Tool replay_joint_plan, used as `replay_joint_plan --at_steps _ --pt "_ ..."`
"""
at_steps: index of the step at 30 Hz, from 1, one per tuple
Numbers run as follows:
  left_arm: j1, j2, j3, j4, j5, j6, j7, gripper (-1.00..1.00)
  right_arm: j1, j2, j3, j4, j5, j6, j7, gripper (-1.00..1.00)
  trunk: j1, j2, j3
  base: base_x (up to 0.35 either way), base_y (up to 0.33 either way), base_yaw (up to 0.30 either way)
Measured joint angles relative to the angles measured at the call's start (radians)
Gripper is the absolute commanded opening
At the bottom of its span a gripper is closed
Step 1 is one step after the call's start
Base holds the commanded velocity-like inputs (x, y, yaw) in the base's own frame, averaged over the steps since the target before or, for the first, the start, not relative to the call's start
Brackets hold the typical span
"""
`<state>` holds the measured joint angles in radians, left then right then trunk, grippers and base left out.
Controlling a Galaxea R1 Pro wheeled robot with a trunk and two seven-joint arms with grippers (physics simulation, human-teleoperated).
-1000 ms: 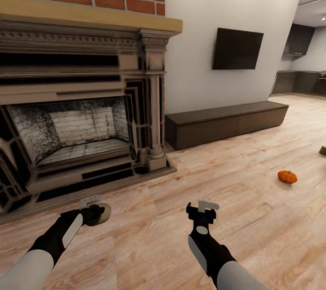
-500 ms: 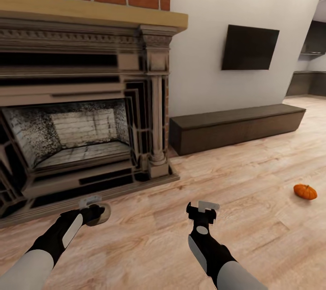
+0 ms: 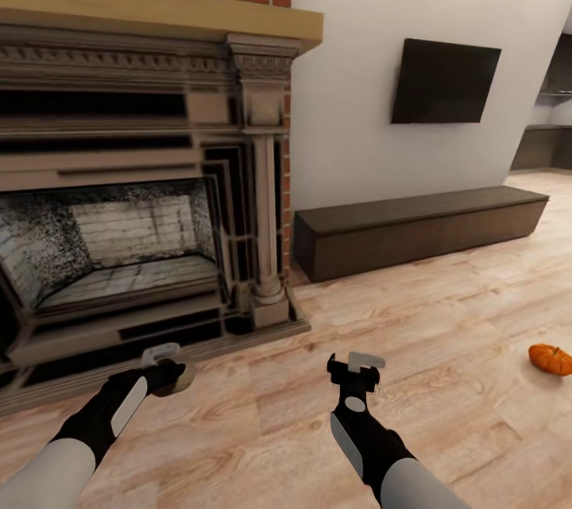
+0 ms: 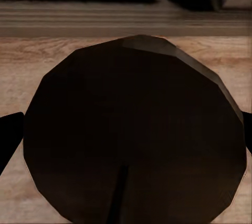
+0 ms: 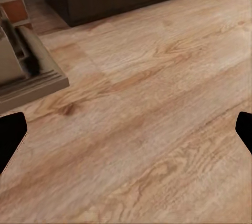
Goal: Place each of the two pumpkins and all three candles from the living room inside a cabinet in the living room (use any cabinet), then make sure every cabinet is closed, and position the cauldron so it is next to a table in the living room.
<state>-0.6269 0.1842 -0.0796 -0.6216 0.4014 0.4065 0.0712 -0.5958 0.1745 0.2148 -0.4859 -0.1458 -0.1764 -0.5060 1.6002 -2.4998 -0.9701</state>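
I have one candle (image 3: 176, 376) clamped between the fingers of my left gripper (image 3: 170, 366), held low above the plank floor just in front of the fireplace hearth. It is a short, stout cylinder, dark grey-brown with a paler flat face; in my left wrist view its dark round end (image 4: 134, 129) sits right up against the camera. A small orange ribbed pumpkin (image 3: 551, 359) lies on the floor well off to my right. The cabinet (image 3: 421, 229), long, low and dark brown, stands shut against the white wall beside the fireplace.
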Motion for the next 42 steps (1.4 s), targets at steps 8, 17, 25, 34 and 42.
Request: replay_joint_plan --at_steps 8,17,25,34,42 --pt "0.0 -0.004 -0.001 0.004 0.0 -0.004 0.001 -1.0 0.0 0.0 0.0 0.0 -0.001 -0.002 0.001 1.0 0.0 0.0 -0.003 0.291 -0.206 0.136" --pt "0.0 -0.025 0.0 0.006 -0.051 -0.005 0.002 -1.0 0.0 0.0 0.0 0.0 -0.001 -0.008 0.001 1.0 0.0 0.0 -0.004 0.274 -0.23 0.006" --pt "0.0 -0.029 0.0 0.006 -0.058 -0.006 0.002 -1.0 0.0 0.0 -0.001 0.0 -0.002 -0.018 0.0 1.0 0.0 0.0 -0.004 0.251 -0.253 0.098" --pt "0.0 -0.029 0.0 0.006 -0.061 -0.006 0.002 -1.0 0.0 0.0 -0.003 0.0 -0.031 -0.023 0.0 1.0 0.0 0.0 -0.005 0.24 -0.264 0.107" --pt "0.0 -0.029 0.0 0.006 -0.061 -0.006 0.002 -1.0 0.0 0.0 -0.003 0.0 -0.038 -0.025 0.0 1.0 0.0 0.0 -0.005 0.236 -0.266 0.004"
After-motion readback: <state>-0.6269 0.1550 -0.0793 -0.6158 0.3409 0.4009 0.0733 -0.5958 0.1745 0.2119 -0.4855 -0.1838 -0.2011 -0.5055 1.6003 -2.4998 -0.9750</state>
